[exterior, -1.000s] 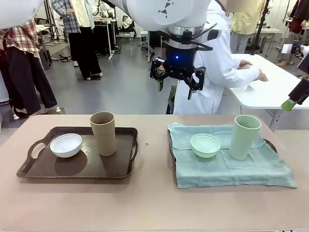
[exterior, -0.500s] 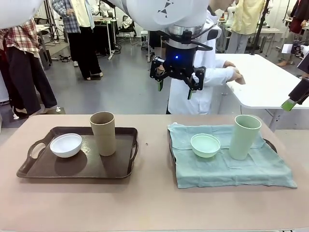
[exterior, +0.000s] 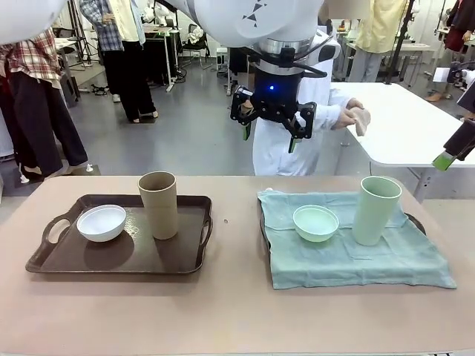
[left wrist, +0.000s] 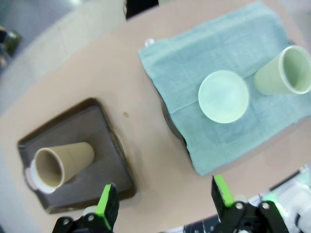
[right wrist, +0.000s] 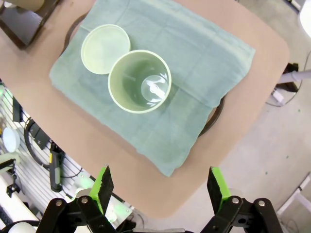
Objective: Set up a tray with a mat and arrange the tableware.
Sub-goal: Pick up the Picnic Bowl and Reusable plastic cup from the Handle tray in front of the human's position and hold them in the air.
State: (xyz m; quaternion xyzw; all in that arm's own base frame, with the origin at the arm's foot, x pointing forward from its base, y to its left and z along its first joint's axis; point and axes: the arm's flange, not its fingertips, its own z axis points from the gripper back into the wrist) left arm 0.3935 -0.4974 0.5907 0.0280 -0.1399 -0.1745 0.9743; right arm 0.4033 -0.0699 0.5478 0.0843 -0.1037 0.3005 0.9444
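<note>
Front: left claw (exterior: pixel 269 137) hangs high above the worktop (exterior: pixel 237 311), fingers spread, holding nothing. Below it and to its left, tray (exterior: pixel 119 261) carries white bowl (exterior: pixel 102 222) and upright brown tumbler (exterior: pixel 159 205), close together. Below it and to its right, mat (exterior: pixel 356 259) carries mint bowl (exterior: pixel 315 222) and upright green tumbler (exterior: pixel 376 210).

Left wrist: both sets lie far beneath the spread fingers. The brown tumbler hides most of the white bowl.

Right wrist: right claw (right wrist: pixel 159 187) spread, empty. Green tumbler far below, ahead of the fingers, with the mint bowl near it on the mat.

Mat (exterior: pixel 356 259): soft matt cloth. Tray (exterior: pixel 133 254): smooth dark plastic, slight sheen. White bowl (exterior: pixel 101 222) glossy; brown tumbler (exterior: pixel 158 205) matt.
</note>
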